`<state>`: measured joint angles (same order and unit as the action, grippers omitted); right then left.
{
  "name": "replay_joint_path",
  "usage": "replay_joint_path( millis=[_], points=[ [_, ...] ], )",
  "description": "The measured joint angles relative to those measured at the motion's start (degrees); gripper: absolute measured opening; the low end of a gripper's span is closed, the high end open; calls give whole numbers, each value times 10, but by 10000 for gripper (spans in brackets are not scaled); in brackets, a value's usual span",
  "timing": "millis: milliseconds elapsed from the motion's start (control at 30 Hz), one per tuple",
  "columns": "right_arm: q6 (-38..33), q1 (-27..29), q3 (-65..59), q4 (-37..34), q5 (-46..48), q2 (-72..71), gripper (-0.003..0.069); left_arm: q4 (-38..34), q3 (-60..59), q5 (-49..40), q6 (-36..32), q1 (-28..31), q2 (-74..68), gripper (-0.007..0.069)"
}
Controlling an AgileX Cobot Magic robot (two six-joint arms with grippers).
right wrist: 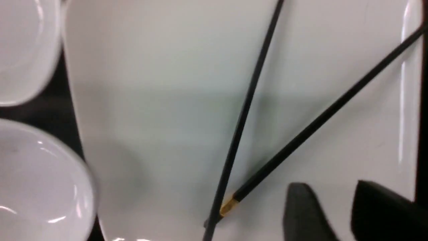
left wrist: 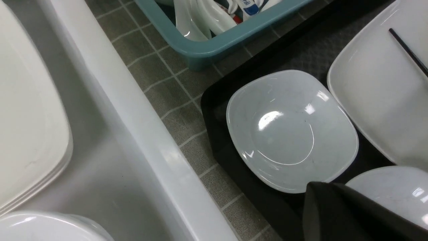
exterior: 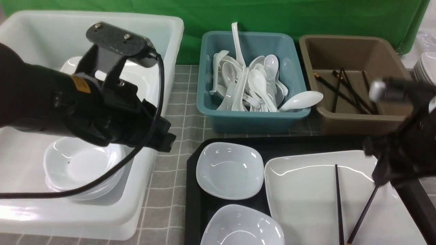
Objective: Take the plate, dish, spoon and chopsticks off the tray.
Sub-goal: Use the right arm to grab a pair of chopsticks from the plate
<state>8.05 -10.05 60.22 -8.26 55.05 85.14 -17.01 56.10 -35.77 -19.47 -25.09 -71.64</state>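
The black tray (exterior: 193, 190) (left wrist: 234, 177) holds two small white dishes (exterior: 230, 170) (exterior: 242, 226) and the big square plate (exterior: 303, 197) (right wrist: 150, 100). Two black chopsticks (exterior: 339, 204) (right wrist: 247, 100) lie apart on the plate, meeting near a gold end. My right gripper (exterior: 379, 175) (right wrist: 331, 187) moves open well above the plate beside that end, with nothing between its fingers. My left gripper (exterior: 163, 137) (left wrist: 312, 189) is shut and empty, between the white tub and the tray's left edge. No spoon shows on the tray; white spoons (exterior: 301, 99) lie in the teal tub.
A big white tub (exterior: 160, 44) on the left holds stacked dishes (exterior: 81, 166) and plates. Behind the tray stand the teal tub (exterior: 252, 119) and a brown tub (exterior: 354, 122) with black chopsticks inside. More white plates (exterior: 425, 68) are stacked at the far right.
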Motion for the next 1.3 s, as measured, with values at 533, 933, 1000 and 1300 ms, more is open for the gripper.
replay_joint_path(
  millis=[533,933,1000,1300],
  points=[
    [51,-105,-119,-19,-130,32,680,2,0,7,0,0,0,0],
    [60,-119,-119,6,-130,82,402,9,0,5,0,0,0,0],
    [60,-119,-119,6,-130,82,314,9,0,5,1,0,0,0],
    [58,-119,-119,7,-130,82,83,9,0,5,1,0,0,0]
  ],
)
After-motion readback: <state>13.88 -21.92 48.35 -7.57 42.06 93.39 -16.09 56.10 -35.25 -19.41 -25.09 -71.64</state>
